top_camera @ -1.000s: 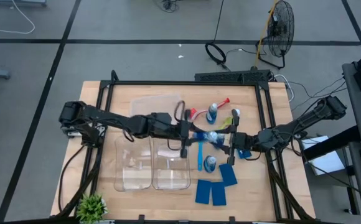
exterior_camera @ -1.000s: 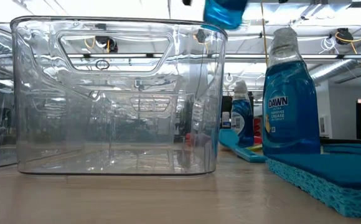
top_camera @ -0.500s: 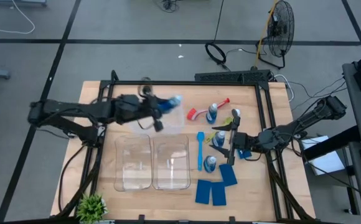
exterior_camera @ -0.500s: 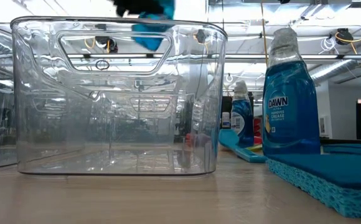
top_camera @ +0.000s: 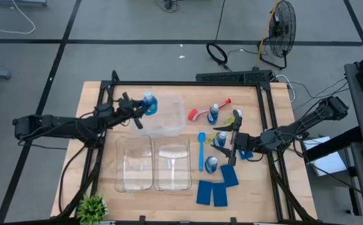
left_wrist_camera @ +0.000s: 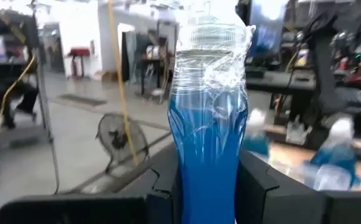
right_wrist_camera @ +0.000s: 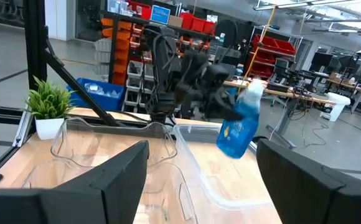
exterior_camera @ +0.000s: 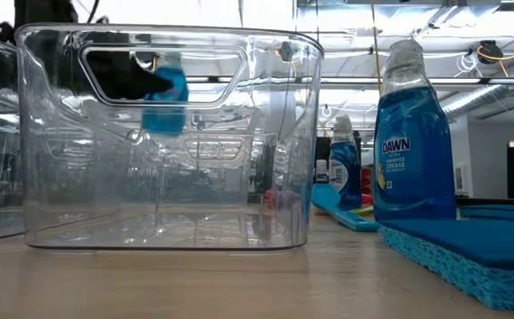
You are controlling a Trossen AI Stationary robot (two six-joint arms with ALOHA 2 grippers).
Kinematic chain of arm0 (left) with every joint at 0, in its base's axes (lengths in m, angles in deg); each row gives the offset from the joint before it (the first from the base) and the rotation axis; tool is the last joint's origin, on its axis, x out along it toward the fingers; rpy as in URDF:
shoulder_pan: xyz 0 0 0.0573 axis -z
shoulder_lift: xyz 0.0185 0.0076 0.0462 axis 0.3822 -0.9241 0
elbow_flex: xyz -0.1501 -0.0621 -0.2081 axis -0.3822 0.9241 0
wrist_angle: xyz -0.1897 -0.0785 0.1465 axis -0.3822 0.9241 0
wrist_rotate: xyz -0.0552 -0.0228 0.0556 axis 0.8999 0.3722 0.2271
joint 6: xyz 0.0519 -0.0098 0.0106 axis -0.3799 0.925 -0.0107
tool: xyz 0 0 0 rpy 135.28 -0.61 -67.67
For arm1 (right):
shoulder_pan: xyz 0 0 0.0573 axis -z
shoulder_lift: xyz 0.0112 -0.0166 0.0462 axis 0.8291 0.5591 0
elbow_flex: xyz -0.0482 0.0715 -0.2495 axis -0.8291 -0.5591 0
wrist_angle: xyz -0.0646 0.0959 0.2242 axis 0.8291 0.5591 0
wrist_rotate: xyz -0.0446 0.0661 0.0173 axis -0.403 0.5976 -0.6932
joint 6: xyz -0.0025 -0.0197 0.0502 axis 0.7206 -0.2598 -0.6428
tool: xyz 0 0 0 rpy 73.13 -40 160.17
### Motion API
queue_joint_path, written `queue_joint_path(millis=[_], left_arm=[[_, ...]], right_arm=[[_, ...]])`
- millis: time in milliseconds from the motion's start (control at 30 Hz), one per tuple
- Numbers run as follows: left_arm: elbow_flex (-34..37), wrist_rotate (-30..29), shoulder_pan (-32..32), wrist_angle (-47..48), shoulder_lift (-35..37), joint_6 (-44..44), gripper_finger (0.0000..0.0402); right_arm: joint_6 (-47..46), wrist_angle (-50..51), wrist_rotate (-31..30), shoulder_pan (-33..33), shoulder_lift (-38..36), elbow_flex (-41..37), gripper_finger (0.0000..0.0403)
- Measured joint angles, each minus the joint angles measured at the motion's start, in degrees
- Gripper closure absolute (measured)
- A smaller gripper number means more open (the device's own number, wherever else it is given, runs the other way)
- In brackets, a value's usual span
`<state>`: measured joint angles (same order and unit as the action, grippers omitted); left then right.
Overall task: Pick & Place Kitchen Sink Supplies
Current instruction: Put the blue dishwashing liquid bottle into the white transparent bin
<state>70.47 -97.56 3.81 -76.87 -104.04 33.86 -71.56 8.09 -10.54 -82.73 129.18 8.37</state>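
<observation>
My left gripper (top_camera: 139, 111) is shut on a small blue-liquid bottle (top_camera: 149, 104) with a pale cap, in the air over the left part of the far clear bin (top_camera: 169, 119). The low view shows this bottle (exterior_camera: 164, 97) through a bin wall. Three more bottles (top_camera: 213, 113) (top_camera: 220, 139) (top_camera: 211, 164) stand on the table's right half. Beside them lie a red brush (top_camera: 197, 113), a blue brush (top_camera: 201, 150) and a yellow-green brush (top_camera: 236, 115). Flat blue sponges (top_camera: 213, 192) lie near the near edge. My right gripper (top_camera: 230, 140) waits open by the middle bottle. My left gripper pinches the bottle's lower body (left_wrist_camera: 206, 180) between its two fingers (left_wrist_camera: 162, 193), one on either side. It comes from the table's left side, roughly level. The bottle (right_wrist_camera: 239, 127) is lifted clear, cap end up and slightly tilted, above the far bin's rim.
Two clear bins (top_camera: 134, 164) (top_camera: 172, 164) stand side by side near the table's near edge. A small green potted plant (top_camera: 92, 206) sits at the near-left corner. A further sponge (top_camera: 247, 154) lies under my right arm. A black frame runs around the table.
My left gripper has carried the bottle from the cluster of bottles on the table's right half toward the far-left, across to the far bin's left part, staying shut on it. In the low view the bottle has moved left and come lower. My right arm has kept still.
</observation>
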Motion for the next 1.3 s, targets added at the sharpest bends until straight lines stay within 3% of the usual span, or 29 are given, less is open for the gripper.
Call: queue_joint_path(millis=[433,833,967,1133,1200,1300], left_arm=[[7.18,2.21,-0.09,-5.67,0.07,-2.08,0.0310],[4.07,3.56,3.95,-11.84,1.68,-7.88,0.0310],[-0.60,4.31,8.92,-4.95,4.30,-10.32,0.0310],[-5.19,3.40,20.42,14.11,9.16,-9.31,0.0310],[-5.52,0.46,26.80,18.06,10.88,-8.63,0.0310],[-5.45,-8.64,36.96,21.40,13.44,-10.02,0.0310]], right_arm=[[0.00,-0.21,-0.02,0.00,0.00,0.00,0.0122],[0.00,-0.16,-0.02,0.00,0.00,0.00,0.0124],[-0.02,-0.14,-0.02,0.02,0.00,-0.02,0.0124],[-0.20,-0.14,-0.04,0.00,0.00,-0.02,0.0124],[-0.50,-0.14,-0.04,0.00,0.00,-0.02,0.0124],[-0.65,-0.14,-0.04,0.00,0.00,-0.03,0.0124]])
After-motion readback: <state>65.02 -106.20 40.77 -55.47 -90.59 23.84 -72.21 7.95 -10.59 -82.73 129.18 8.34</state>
